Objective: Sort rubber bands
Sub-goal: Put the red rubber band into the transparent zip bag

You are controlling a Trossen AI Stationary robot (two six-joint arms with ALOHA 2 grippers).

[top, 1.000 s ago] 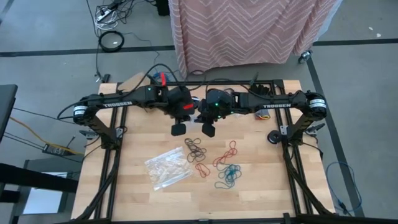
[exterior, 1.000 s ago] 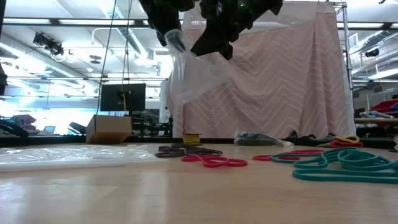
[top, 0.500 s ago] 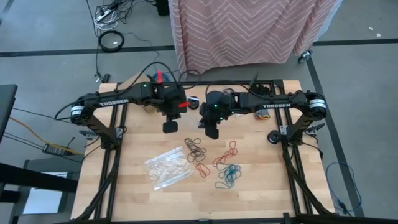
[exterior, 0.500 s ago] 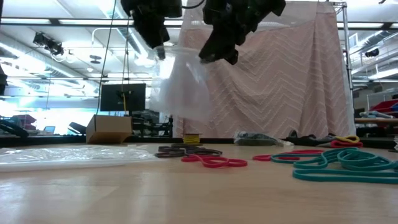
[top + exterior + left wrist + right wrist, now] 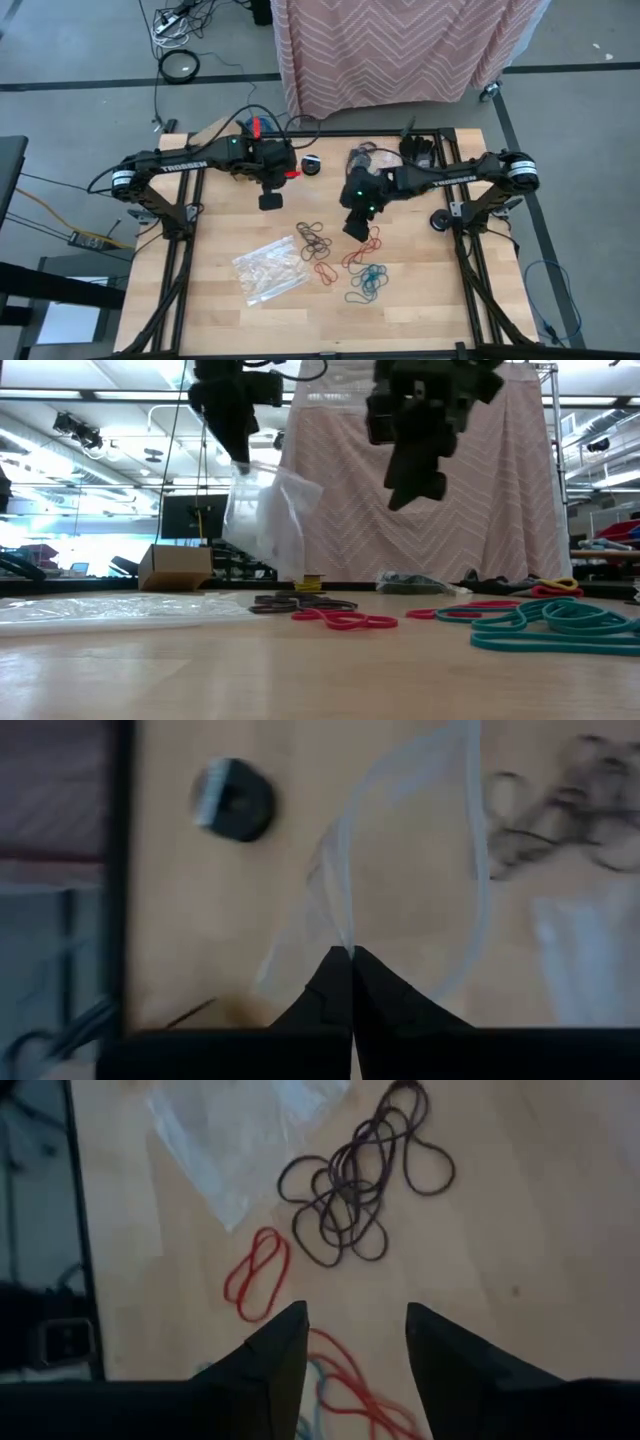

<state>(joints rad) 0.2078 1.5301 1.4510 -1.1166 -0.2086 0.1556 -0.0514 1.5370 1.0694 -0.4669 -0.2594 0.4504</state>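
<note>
- High view: left gripper [image 5: 270, 201] over the table's back left; right gripper [image 5: 354, 224] above the rubber bands [image 5: 345, 262] mid-table; a flat plastic bag [image 5: 268, 268] left of them.
- Low view: left gripper pinched on a hanging clear bag [image 5: 265, 520]; bands lie on the tabletop.
- Left wrist: fingers [image 5: 335, 990] together on the bag's edge; black disc [image 5: 233, 799] beyond.
- Right wrist: fingers [image 5: 275, 1360] apart, holding nothing, dark and red bands below.
</note>
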